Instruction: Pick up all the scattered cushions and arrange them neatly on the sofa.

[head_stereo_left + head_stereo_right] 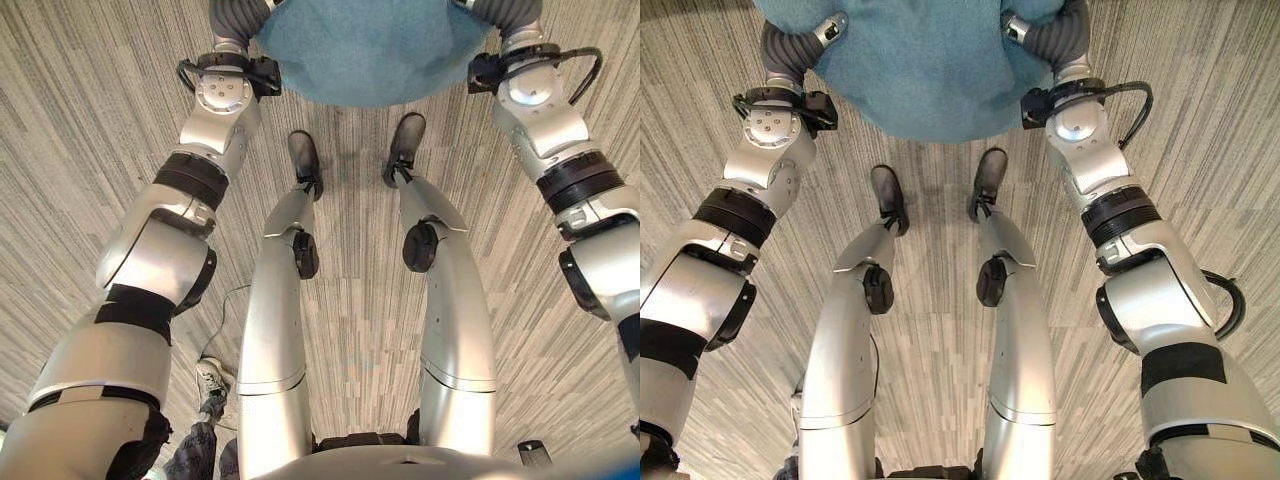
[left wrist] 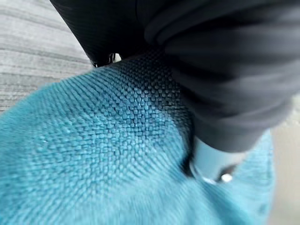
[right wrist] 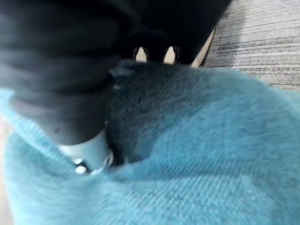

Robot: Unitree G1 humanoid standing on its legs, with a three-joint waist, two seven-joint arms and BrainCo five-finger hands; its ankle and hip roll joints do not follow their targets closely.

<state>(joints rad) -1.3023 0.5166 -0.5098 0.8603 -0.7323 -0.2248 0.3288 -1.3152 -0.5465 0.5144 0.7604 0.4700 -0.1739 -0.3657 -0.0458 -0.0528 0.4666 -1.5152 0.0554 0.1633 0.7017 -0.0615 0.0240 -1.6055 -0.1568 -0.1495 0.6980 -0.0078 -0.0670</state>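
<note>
Grey striped carpet (image 1: 90, 90) runs under everything, and a person's shoe (image 1: 210, 378) rests on it on the near side, well short of the teal cushion (image 1: 920, 70) — the one landmark to place things by. Farther out, that cushion hangs above the carpet, held between the two arms, clear of the floor as far as I can judge.

Left hand (image 1: 830, 28) presses into the cushion's left flank, a thumb dug into the weave in the left wrist view; its fingers are buried in or behind the fabric, so I cannot tell whether they curl or lie straight. Right hand (image 1: 1016, 28) sits at the cushion's right flank in the same way, its fingers likewise hidden.

Progress, as a judgement: one cushion is lifted and under carry — the pickup for this piece looks done. No sofa is visible beyond the cushion, so placing and tidying remain, and I cannot say how many other cushions are left.
</note>
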